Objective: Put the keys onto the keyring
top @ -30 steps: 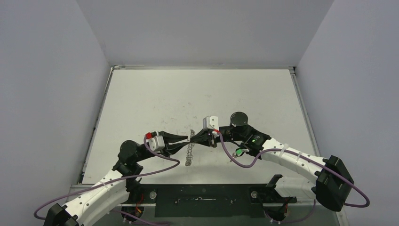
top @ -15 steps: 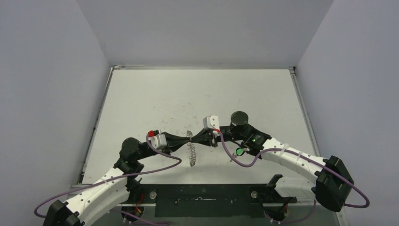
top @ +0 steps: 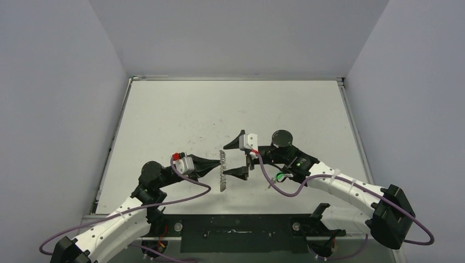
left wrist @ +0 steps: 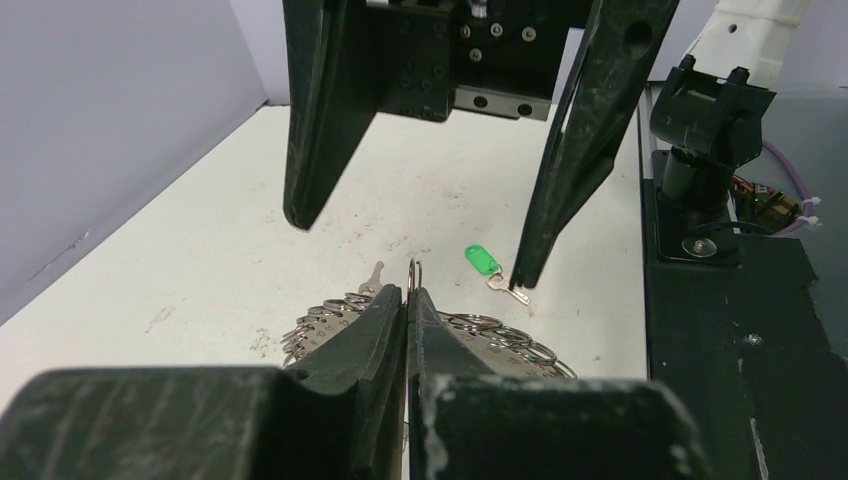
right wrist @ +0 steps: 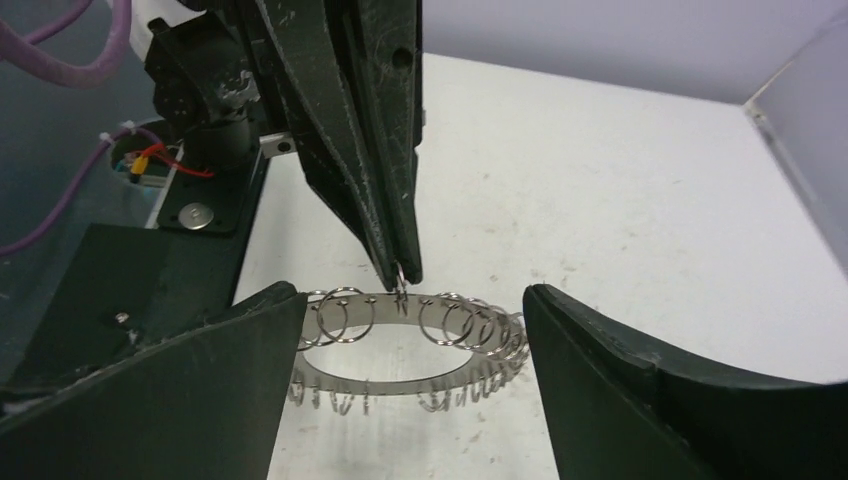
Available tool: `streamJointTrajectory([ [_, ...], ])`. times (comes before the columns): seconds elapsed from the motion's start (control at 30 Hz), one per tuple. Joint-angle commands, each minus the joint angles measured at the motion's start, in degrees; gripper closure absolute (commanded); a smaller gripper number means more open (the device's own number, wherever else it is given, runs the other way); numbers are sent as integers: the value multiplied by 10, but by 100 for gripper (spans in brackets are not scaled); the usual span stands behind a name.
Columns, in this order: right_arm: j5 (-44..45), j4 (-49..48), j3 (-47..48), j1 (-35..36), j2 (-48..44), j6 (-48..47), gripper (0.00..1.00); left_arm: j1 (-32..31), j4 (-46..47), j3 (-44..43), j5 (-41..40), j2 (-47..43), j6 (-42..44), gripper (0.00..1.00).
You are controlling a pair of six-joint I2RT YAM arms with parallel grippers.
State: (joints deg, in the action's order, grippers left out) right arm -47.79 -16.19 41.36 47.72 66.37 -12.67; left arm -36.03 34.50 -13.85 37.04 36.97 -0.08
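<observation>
Keyring (right wrist: 400, 352) silver, shiny; one key (left wrist: 483, 260) all silver, with green tag; table (top: 181, 120) white, dark scuff specks; cables (top: 285, 194) purple.

I see my right gripper (right wrist: 414, 300) wide apart, keyring (right wrist: 400, 378) between its fingers at lower centre, left gripper (right wrist: 401, 272) pinching one loop (right wrist: 400, 297)

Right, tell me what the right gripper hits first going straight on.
Probably the keyring, held just ahead of the right gripper, in line with its open gap; the left gripper pinching one loop lies right behind. Depth is unclear.
</observation>
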Motion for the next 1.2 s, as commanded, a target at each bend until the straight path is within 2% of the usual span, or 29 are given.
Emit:
streamJointTrajectory([
  [0.0,41,-67,-2,2,-42,10,12,-2,17,2,-19,-23,17,100],
  [0.1,69,-68,-7,-1,-53,18,0,-2,16,8,-26,-34,18,100],
  [0.2,117,-68,-9,-3,-60,44,0,-3,15,14,-28,-42,17,100],
  [0.3,207,-52,-2,-7,-62,107,0,-3,12,18,-32,-48,12,100],
  [0.5,404,78,47,-28,-51,220,0,-3,9,28,-49,-55,4,100],
  [0.63,469,167,68,-71,-30,285,0,-3,6,37,-71,-63,-16,100],
  [0.77,457,265,77,-147,9,357,0,-3,-5,43,-87,-74,-19,100],
  [0.93,425,336,44,-215,39,401,0,-3,-8,50,-98,-80,-19,100],
  [1.0,424,365,33,-230,46,418,0,-3,-7,51,-100,-78,-20,100],
  [1.17,409,411,-8,-231,35,453,8,-3,0,58,-107,-73,-23,100],
])
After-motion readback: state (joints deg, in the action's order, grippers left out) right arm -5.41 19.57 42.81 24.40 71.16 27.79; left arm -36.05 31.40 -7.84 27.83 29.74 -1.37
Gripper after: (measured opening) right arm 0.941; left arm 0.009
